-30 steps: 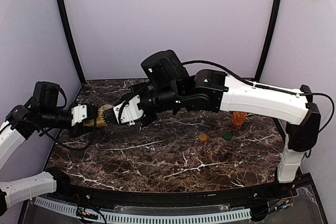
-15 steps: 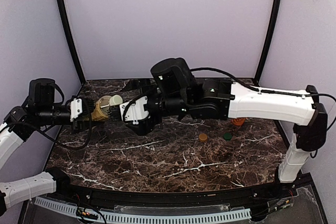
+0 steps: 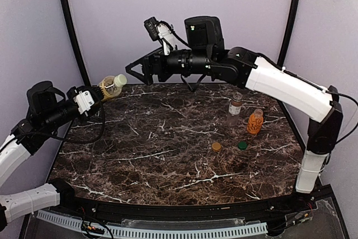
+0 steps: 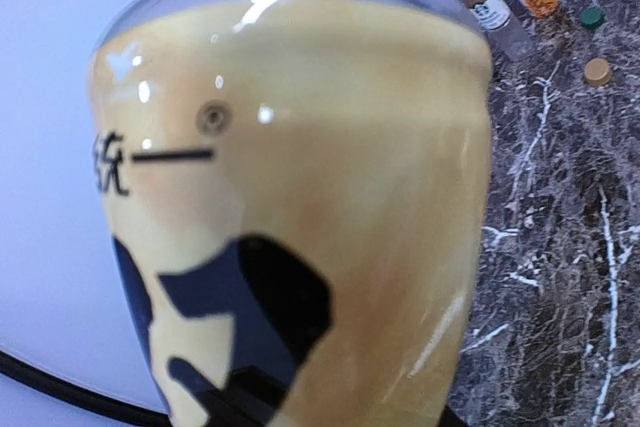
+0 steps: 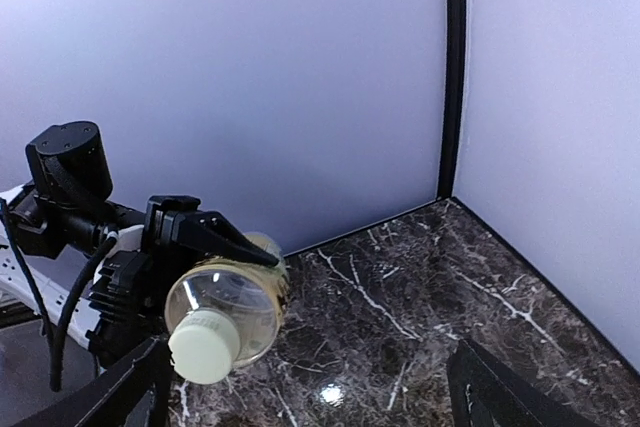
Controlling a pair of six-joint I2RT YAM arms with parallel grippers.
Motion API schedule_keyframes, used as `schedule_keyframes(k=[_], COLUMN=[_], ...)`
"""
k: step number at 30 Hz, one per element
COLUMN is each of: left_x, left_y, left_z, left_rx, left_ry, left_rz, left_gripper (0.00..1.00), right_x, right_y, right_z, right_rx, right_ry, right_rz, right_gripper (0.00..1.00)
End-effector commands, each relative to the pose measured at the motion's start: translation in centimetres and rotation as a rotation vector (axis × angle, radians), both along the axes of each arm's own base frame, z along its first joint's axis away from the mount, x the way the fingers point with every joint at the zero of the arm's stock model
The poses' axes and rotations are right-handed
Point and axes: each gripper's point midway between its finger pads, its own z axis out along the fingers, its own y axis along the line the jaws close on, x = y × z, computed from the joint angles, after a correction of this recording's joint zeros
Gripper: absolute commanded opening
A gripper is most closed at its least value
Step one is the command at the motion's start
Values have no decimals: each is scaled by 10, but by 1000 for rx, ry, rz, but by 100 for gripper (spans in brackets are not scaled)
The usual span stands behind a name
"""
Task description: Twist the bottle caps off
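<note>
The yellow-labelled bottle is held clear of the surface at the far left, pinched round its lower body by the left tool and tipped so that its pale cap points up and to the right. The cap is seen seated on the neck, so this bottle is judged not yet opened. The right tool is raised near the far wall, spread wide with nothing between its fingers, aimed leftward at the cap but well apart from it. At the far right the brownish white-labelled bottle and the orange bottle are stood upright close together, and a gold cap and a green cap are left lying just in front of them; those two are taken as done, though their necks are too small to be sure. The remaining step is judged to be closing the right tool on the pale cap and turning it. Several failures can be expected. The bottle is gripped low and from one end only, so the twisting load may be passed into the grip and the bottle spun or levered out instead of the cap being loosened. If the approach is made off the cap's axis, the neck may be struck and the bottle knocked loose over the edge. The bottle looks empty, so liquid is unlikely to be spilled once the cap is freed, but the loosened cap may be dropped.
</note>
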Motion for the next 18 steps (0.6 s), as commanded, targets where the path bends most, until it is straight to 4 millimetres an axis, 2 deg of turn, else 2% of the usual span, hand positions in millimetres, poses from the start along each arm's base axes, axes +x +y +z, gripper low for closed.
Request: schedule_keyframes(k=[1, 5, 14, 18], left_x=[23, 28, 32, 32], left_y=[19, 20, 23, 22], left_z=[31, 34, 30, 30], left_rx=[30, 92, 159, 160], left_ry=[-212, -283, -322, -325], left_rz=[148, 165, 191, 186], left_gripper=[34, 34, 34, 34], right_x=[-5, -4, -1, -2], right_y=[23, 35, 45, 53], right_z=[-26, -30, -22, -27], right_rx=[54, 97, 166, 161], right_ry=[320, 384, 376, 394], right_rz=[1, 25, 53, 72], right_gripper=[90, 86, 74, 60])
